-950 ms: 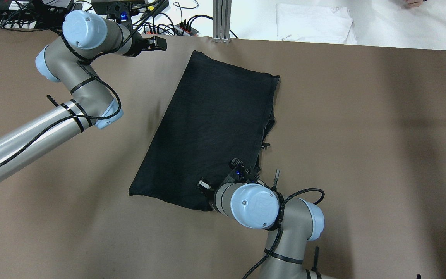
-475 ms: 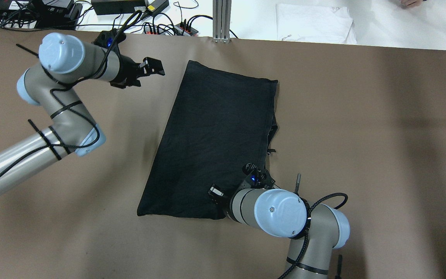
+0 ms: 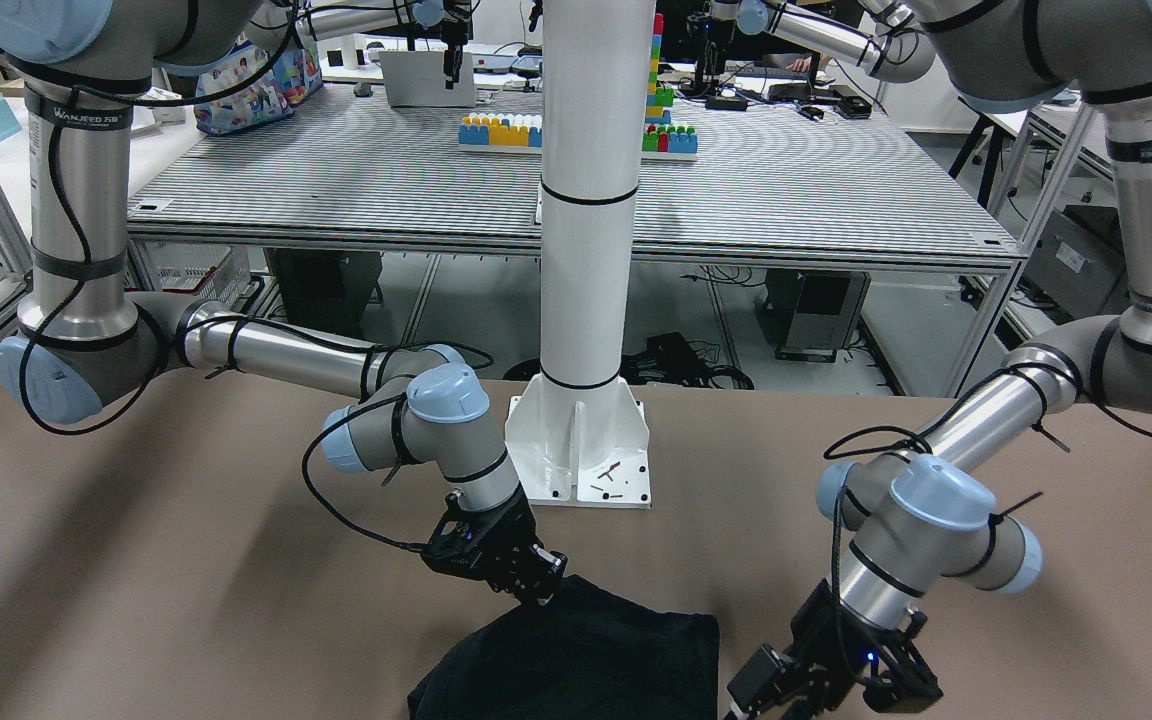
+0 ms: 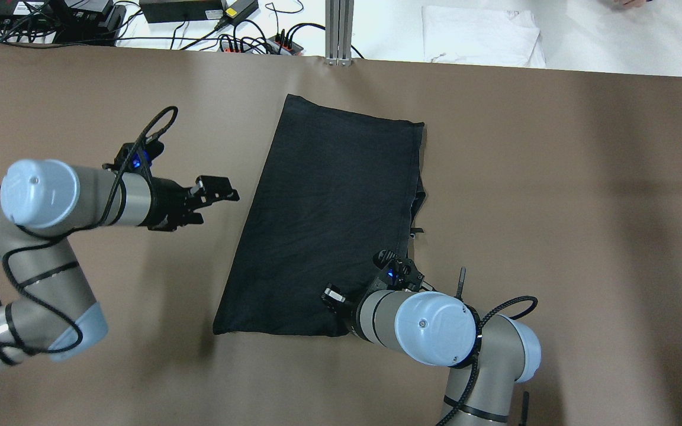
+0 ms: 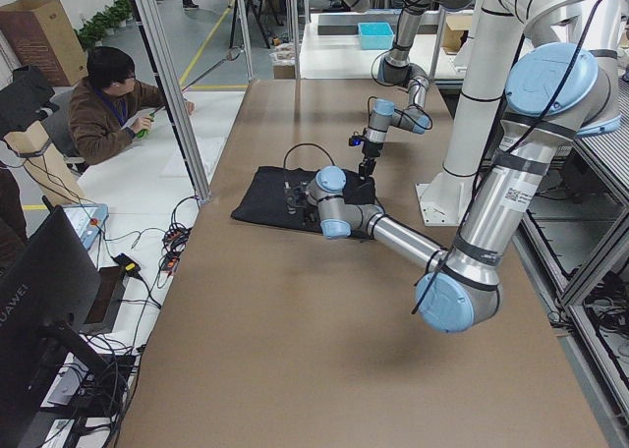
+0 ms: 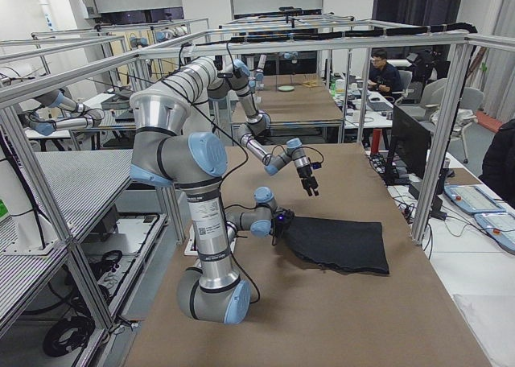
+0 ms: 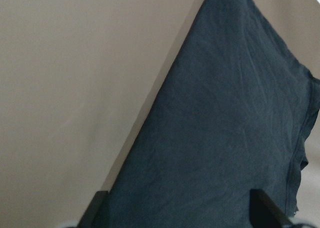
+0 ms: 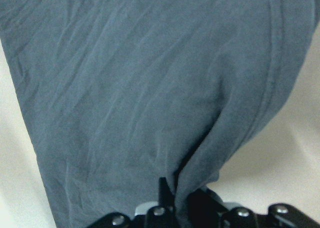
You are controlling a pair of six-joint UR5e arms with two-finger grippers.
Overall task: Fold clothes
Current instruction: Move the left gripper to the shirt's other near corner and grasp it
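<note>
One black garment (image 4: pixel 329 219) lies flat in the middle of the table (image 4: pixel 554 236); thin and limp, it will sag and slip, so its hemmed corners suit gripping best; of two grippers, the right gripper (image 8: pixel 175 208) seems clamped on a pinched-up edge; the left gripper (image 4: pixel 222 193) hovers beside the garment, jaws apart.

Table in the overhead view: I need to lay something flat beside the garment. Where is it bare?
The table is bare all along the right of the garment, out to its end, and in the far left corner beyond the left gripper. Crowded: the garment's near corner, pinched by the right gripper.
</note>
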